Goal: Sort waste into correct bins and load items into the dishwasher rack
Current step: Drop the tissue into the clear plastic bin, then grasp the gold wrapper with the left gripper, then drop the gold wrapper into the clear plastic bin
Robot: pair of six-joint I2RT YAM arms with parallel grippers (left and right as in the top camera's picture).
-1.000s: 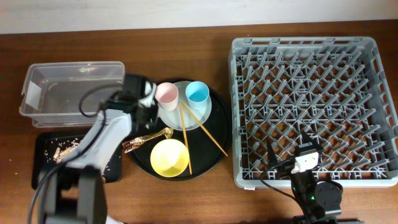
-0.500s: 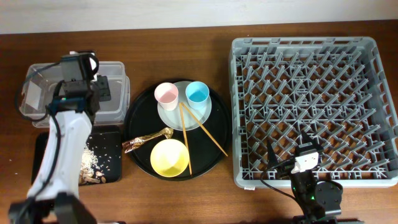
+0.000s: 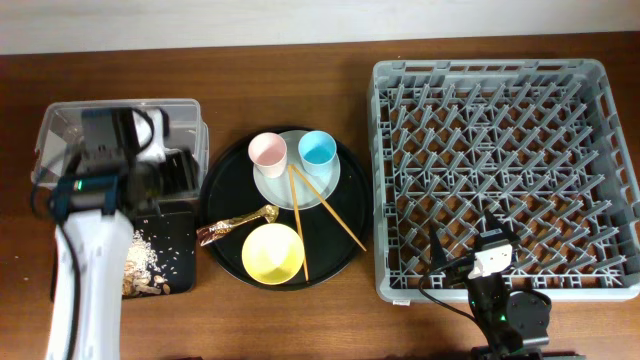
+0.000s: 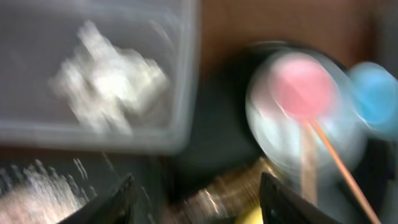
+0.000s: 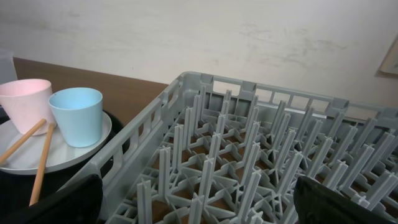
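Observation:
A crumpled white tissue (image 4: 109,78) lies inside the clear tub (image 3: 70,125). My left gripper (image 3: 180,172) hovers at the tub's right end, open and empty; its wrist view is blurred. The brown-gold wrapper (image 3: 235,222) lies on the round black tray (image 3: 222,185), beside the yellow bowl (image 3: 273,252). The pink cup (image 3: 267,150), blue cup (image 3: 318,149) and two chopsticks (image 3: 325,210) rest on the grey plate (image 3: 297,178). Food scraps (image 3: 150,255) lie in the shallow black tray (image 3: 178,235). My right gripper (image 3: 490,260) stands open over the front edge of the rack (image 3: 500,150).
The left arm's white link crosses the shallow black tray toward the table's front edge. Bare wood shows between the round tray and the rack. A pale wall runs behind the table.
The left arm swung from the round tray to the clear tub and its jaws opened; the tissue now lies in the tub. The right arm has not moved.

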